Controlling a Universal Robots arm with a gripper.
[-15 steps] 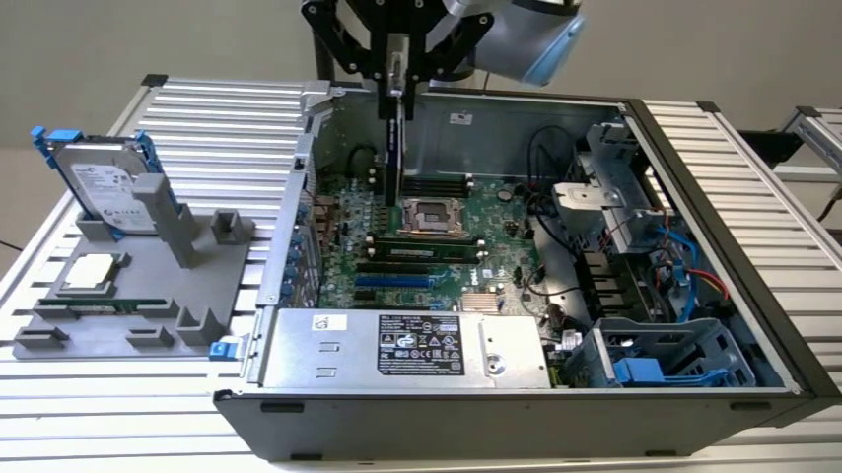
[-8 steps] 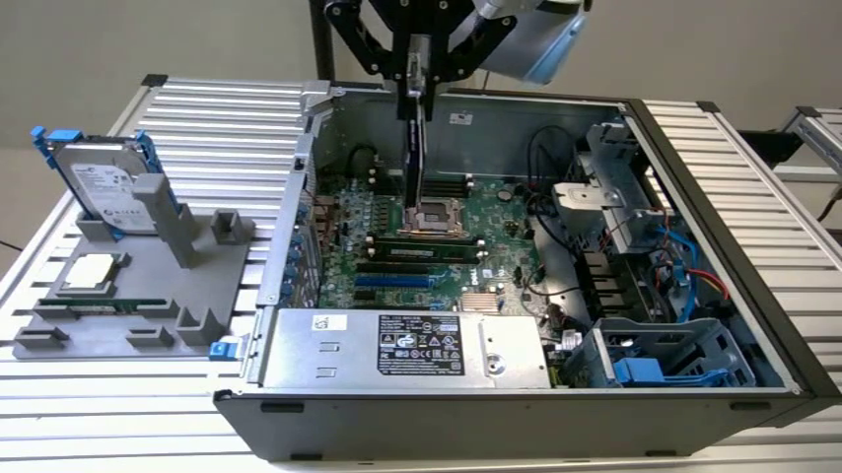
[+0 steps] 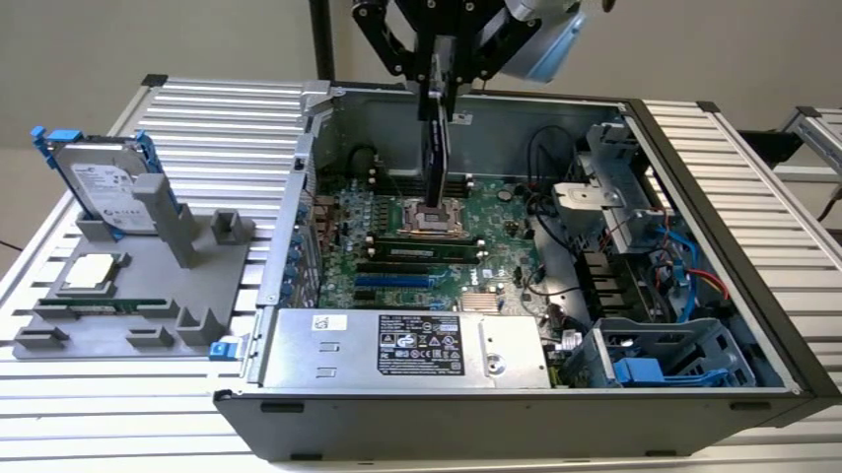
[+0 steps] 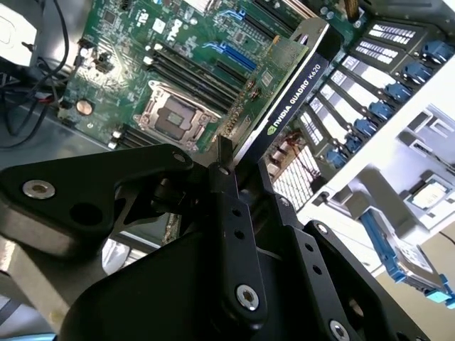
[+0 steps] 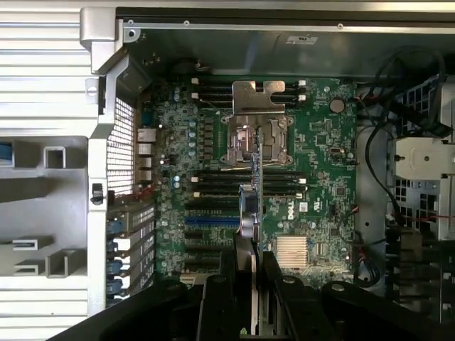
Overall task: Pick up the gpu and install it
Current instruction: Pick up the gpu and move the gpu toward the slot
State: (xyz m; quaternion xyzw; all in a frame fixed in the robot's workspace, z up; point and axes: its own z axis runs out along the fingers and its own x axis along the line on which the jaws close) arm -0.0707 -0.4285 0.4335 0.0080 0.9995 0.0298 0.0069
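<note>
Tool (image 3: 437, 94), gpu (image 3: 436, 158) over case (image 3: 526, 429) (motherboard (image 3: 500, 227) inside)

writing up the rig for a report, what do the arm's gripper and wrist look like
The matt black metal gripper is built from flat linkage bars joined by silver screws and pivot pins. Its fingers are slim black bars with small round holes along them. Above it, in the exterior view, sits a rounded pale blue and grey wrist housing.

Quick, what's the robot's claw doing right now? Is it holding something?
Gripper: shut on the gpu, holding it over the motherboard.
</note>
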